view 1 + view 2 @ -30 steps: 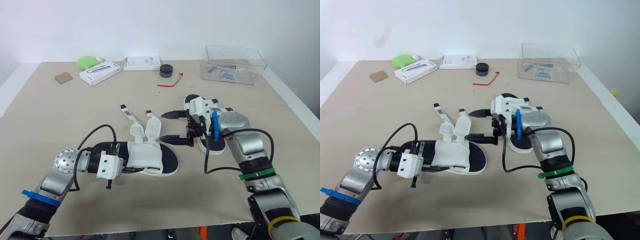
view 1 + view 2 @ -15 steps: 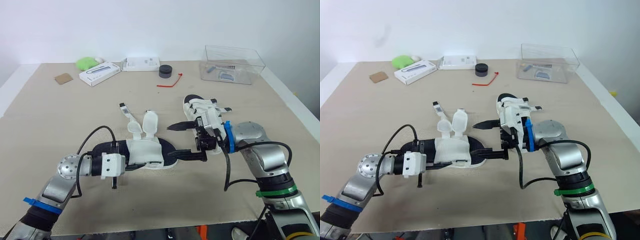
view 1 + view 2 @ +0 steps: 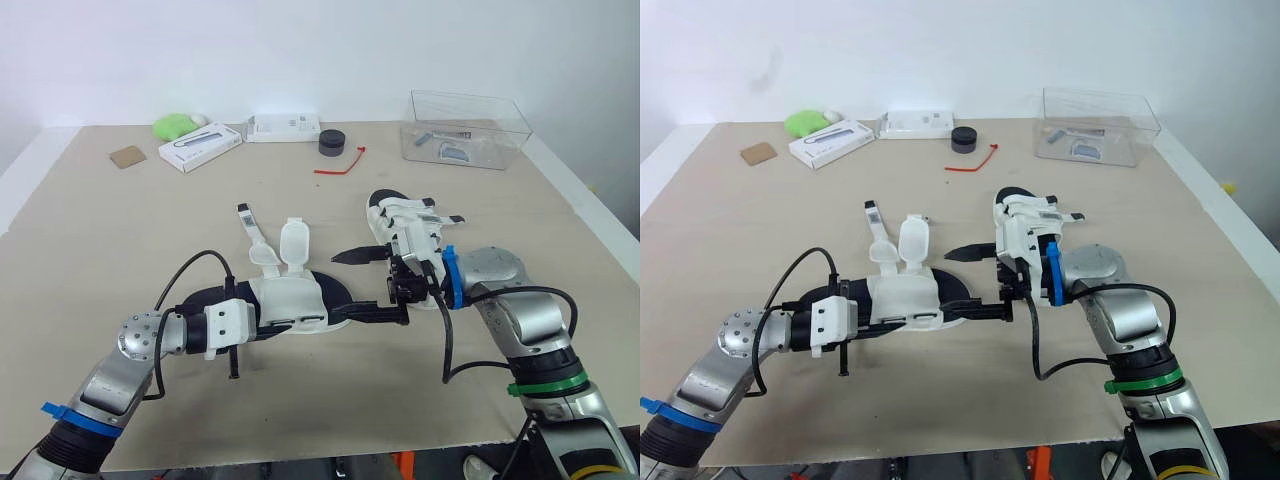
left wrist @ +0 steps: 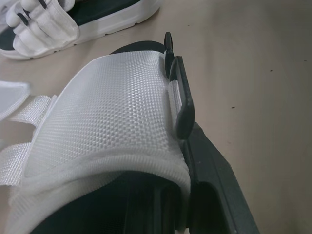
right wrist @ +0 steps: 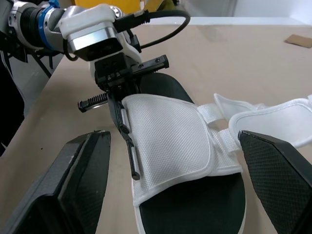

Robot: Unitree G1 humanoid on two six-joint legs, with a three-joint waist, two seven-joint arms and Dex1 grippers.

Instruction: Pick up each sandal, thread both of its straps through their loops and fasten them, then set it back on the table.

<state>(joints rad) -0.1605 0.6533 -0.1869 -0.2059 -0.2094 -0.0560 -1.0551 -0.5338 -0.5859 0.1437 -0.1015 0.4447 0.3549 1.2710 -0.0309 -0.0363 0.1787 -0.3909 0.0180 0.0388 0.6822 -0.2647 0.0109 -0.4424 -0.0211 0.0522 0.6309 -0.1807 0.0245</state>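
A black-soled sandal (image 3: 300, 298) with a white upper is held near the table's middle, my left gripper (image 3: 245, 330) shut on its side by the black loops (image 4: 178, 97). Its two white straps (image 3: 270, 235) stand loose and unthreaded, pointing away from me. My right gripper (image 3: 362, 286) is open at the sandal's toe end, one finger above it and one along the sole, not gripping. The second sandal (image 3: 400, 212) lies on the table just behind the right gripper, its straps closed over the foot.
Along the far edge sit a clear plastic box (image 3: 468, 128), a black round lid (image 3: 332, 142), two white boxes (image 3: 200, 146), a green object (image 3: 174, 123), a brown square (image 3: 127, 155) and a red tie (image 3: 340, 165). The table's front edge runs close below both arms.
The left gripper has carried the sandal slightly away from me and tilted it up. The right gripper has come toward me, from beside the straps to the sandal's toe, still open.
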